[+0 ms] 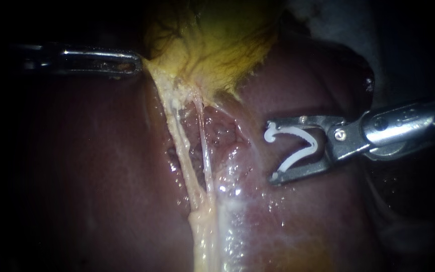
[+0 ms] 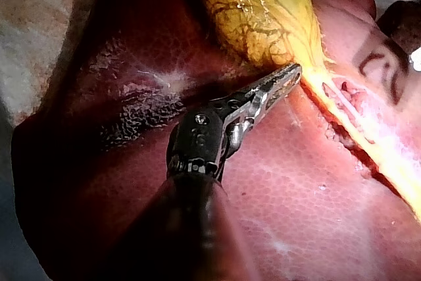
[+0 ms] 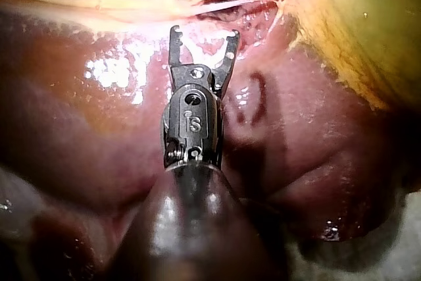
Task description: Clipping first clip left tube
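Apart from the left tube (image 1: 178,133), right instrument (image 1: 271,152) holds clip (image 1: 314,143) over liver (image 1: 91,166).

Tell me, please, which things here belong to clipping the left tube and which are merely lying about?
In the job:
right instrument, carrying the open white clip
left tube, not yet clipped
left instrument, holding the gallbladder at its edge

Merely there:
right tube
liver
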Motion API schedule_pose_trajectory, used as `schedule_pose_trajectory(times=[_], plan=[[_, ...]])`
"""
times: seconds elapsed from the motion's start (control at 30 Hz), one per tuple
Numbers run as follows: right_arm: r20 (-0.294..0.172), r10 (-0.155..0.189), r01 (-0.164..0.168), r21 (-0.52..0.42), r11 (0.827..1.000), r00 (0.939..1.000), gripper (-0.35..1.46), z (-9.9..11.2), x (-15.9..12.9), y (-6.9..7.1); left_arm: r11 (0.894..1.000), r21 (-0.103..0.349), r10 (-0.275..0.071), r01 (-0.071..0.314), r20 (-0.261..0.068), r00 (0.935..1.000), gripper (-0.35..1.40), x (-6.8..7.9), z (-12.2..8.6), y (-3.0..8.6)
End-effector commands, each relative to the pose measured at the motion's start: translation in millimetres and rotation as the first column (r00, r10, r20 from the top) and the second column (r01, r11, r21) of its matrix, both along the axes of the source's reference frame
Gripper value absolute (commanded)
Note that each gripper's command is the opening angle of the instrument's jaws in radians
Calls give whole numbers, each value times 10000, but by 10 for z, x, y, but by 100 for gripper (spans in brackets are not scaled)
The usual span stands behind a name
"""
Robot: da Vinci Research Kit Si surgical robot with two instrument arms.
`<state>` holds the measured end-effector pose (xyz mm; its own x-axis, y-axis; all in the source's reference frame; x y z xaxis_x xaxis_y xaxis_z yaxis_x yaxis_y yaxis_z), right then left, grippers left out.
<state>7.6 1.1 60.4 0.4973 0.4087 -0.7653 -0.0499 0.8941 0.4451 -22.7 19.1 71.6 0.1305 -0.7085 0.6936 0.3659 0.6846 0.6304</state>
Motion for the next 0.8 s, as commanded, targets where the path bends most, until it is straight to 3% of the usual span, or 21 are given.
schedule_pose_trajectory(times=[0.03,0.37,0.57,0.8], plan=[[3,2,-2,2,10000,10000,60,0,0,-1,10000,-2,0,0,1,10000,-35,0,0,0],[-44,-76,76,-5,10000,10000,60,0,9,-1,10000,-4,3,-3,2,10000,-35,1,0,-1],[-214,-3,22,864,9963,9998,60,0,18,-2,10000,-6,0,0,0,10000,-35,1,0,-1],[-776,-69,218,1928,9810,9970,58,4,26,-3,10000,-6,1,-1,1,10000,-35,1,0,-1]])
